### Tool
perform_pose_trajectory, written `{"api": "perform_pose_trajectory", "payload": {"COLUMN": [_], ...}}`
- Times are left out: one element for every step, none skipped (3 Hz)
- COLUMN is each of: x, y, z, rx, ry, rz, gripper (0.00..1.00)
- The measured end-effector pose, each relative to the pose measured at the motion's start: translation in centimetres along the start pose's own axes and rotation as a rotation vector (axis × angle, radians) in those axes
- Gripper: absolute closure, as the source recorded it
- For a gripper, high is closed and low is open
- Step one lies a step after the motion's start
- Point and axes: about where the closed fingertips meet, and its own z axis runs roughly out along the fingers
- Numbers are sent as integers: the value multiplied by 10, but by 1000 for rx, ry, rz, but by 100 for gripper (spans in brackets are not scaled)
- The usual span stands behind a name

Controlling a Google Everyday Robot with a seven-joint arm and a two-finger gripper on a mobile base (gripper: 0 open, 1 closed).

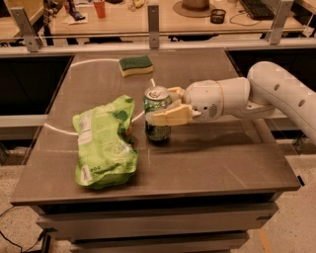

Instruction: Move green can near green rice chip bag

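The green can (157, 127) stands upright near the middle of the table (207, 163), its silver top showing. My gripper (159, 109) reaches in from the right and is shut on the can, one pale finger (165, 116) across its front and the other behind it. The green rice chip bag (104, 142) lies flat and wrinkled just left of the can, its white label panel along the left side. The can sits right beside the bag's right edge with a narrow gap.
A flat green-and-yellow sponge (136, 65) lies at the table's back centre. A white curved line (96, 62) runs across the tabletop. Behind the table stands a bench with clutter (197, 7). My white arm (276, 94) spans the table's right side.
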Motion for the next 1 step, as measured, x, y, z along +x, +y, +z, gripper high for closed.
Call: {"api": "perform_pose_trajectory", "payload": {"x": [8], "y": [5], "z": [5], "rx": [-8], "ry": [-24], "rz": [21], "gripper": [100]}}
